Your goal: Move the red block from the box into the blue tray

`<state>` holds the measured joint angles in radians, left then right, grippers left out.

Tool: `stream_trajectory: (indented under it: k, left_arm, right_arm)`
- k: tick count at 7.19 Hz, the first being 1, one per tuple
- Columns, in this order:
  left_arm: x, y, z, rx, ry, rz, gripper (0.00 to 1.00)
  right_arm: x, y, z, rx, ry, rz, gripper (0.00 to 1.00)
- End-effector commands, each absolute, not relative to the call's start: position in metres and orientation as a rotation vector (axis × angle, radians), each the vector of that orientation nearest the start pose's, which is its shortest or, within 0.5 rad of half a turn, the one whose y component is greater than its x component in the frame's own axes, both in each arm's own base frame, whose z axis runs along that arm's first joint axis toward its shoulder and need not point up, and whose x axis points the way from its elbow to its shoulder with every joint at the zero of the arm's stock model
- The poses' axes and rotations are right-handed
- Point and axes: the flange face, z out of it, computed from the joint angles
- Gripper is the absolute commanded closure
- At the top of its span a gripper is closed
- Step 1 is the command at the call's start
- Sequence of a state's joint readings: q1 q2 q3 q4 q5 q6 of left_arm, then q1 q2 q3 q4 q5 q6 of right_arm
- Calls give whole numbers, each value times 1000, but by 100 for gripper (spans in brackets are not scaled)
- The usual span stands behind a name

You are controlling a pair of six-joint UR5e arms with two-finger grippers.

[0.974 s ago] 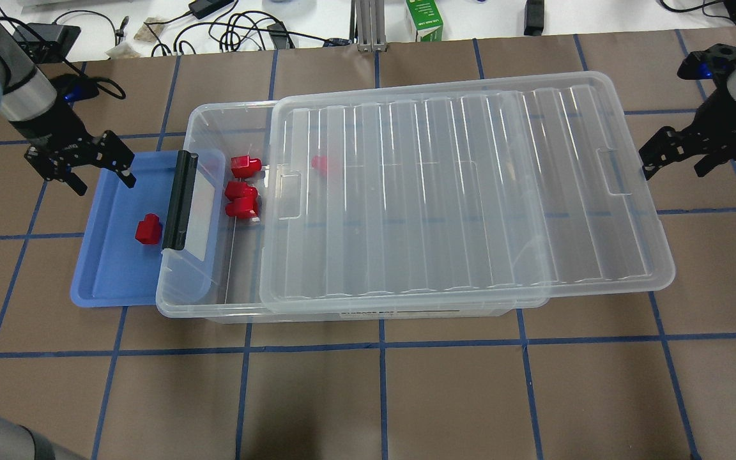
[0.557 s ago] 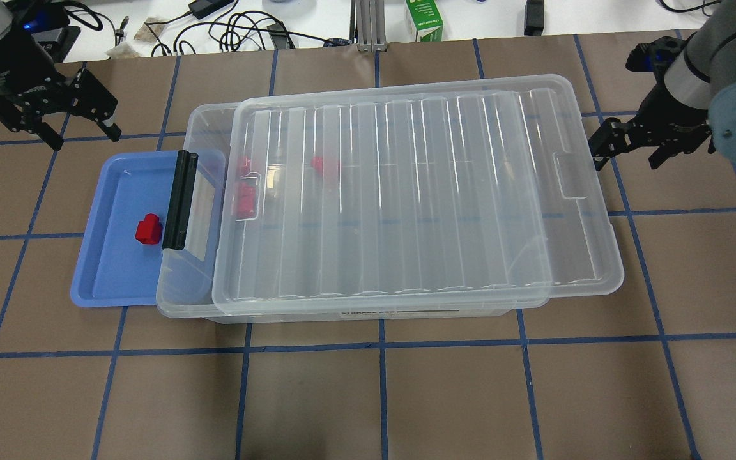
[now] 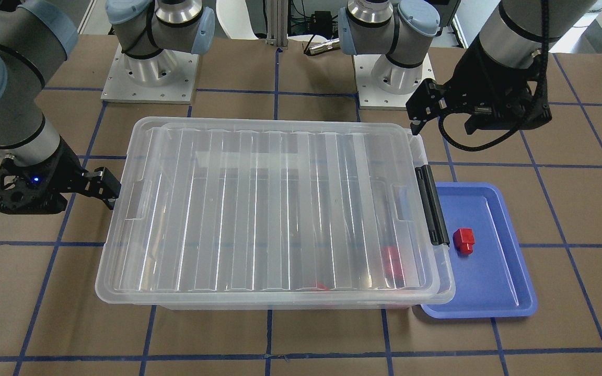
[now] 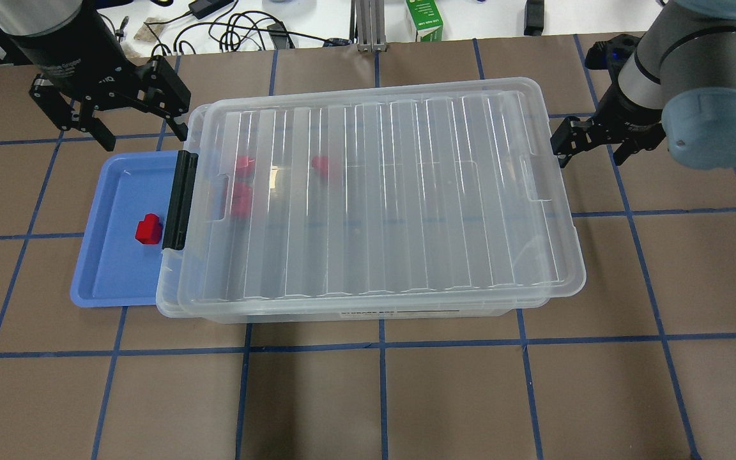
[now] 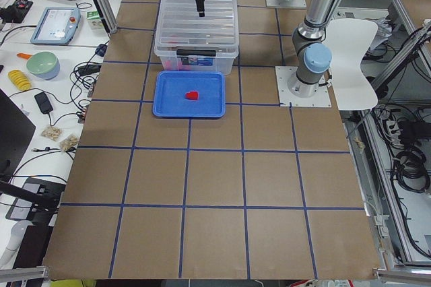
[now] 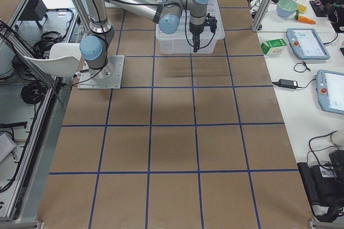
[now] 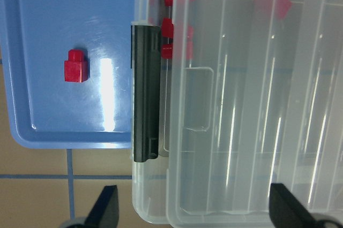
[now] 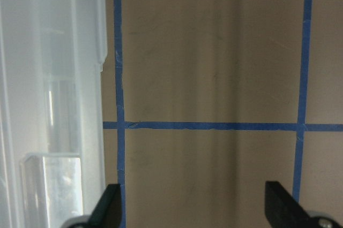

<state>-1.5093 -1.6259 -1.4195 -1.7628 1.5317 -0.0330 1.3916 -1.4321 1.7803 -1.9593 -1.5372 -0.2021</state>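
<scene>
One red block [image 4: 147,230] lies in the blue tray [image 4: 106,275], which sits against the box's latch end; both also show in the left wrist view, block [image 7: 76,67] and tray [image 7: 43,14]. The box [image 4: 368,310] has its ribbed lid [image 4: 381,191] lying over almost all of it. Several red blocks [image 4: 241,200] show blurred through the lid. My left gripper [image 4: 143,137] is open and empty, raised above the box's far latch-end corner. My right gripper [image 4: 588,154] is open and empty, close beside the lid's right short edge; I cannot tell if it touches.
The black latch bar [image 4: 179,198] stands up between tray and box. Cables, a green carton [image 4: 423,19] and power supplies lie along the table's far edge. Brown table [image 4: 381,396] with blue tape lines lies in front of the box.
The lid has slid left and now covers the opening and the blocks inside. My right gripper followed its right edge leftward. My left gripper moved from over the tray to the box's far left corner.
</scene>
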Motion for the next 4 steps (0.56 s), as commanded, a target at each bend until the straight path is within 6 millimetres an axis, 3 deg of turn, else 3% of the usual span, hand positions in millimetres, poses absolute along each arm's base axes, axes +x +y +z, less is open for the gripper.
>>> stream_trajectory:
  k: [1,4]
  left_arm:
    - [-114,-498,495,-207,3157,219,0]
    - [-115,-479,484,-185,3154,241,0]
  right_arm:
    - [62,-546,352,-101,3124,-60,5]
    - [55,-555,365,-112,3132,-109,2]
